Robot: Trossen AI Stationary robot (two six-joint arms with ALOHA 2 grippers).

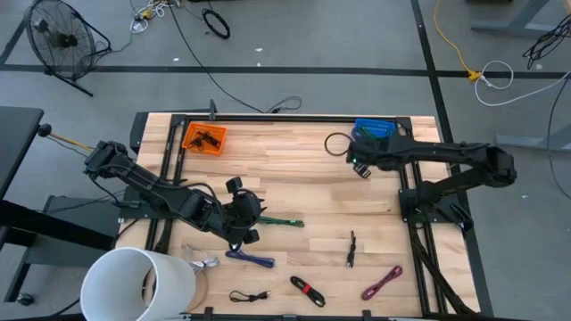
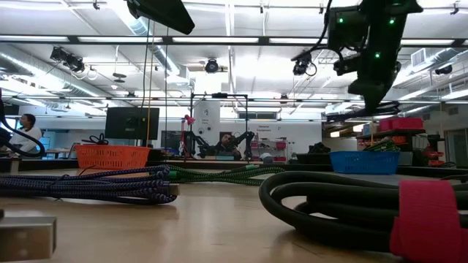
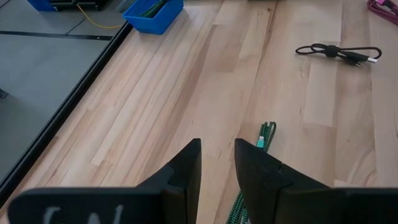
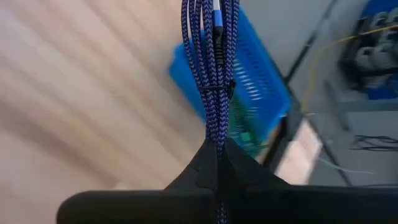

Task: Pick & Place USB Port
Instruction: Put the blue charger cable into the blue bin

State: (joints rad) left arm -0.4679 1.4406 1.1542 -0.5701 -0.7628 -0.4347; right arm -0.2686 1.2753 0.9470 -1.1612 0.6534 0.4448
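Observation:
My right gripper [image 4: 217, 148] is shut on a blue braided cable [image 4: 214, 68]. In the high view this gripper [image 1: 352, 153] hangs above the table's far right part, beside the blue basket [image 1: 375, 132], and the cable is mostly hidden by the gripper. My left gripper [image 1: 252, 218] waits over the table's near left part, open, with nothing between its fingers [image 3: 189, 167]. A green cable [image 3: 265, 135] lies on the wood just beside them. My right gripper pinches the bundled strands of the blue braided cable [image 4: 217, 127] between its two shut fingers. The bundle runs straight out past the fingertips, bound by a thin tie [image 4: 216, 87]. The cable is lifted clear of the table.
An orange basket [image 1: 205, 138] stands at the far left. Several loose cables lie near the front edge: purple [image 1: 254, 259], black [image 1: 351, 248], black with red straps [image 1: 306, 290], magenta [image 1: 382, 283]. A white cylinder [image 1: 138, 285] stands at the near left corner.

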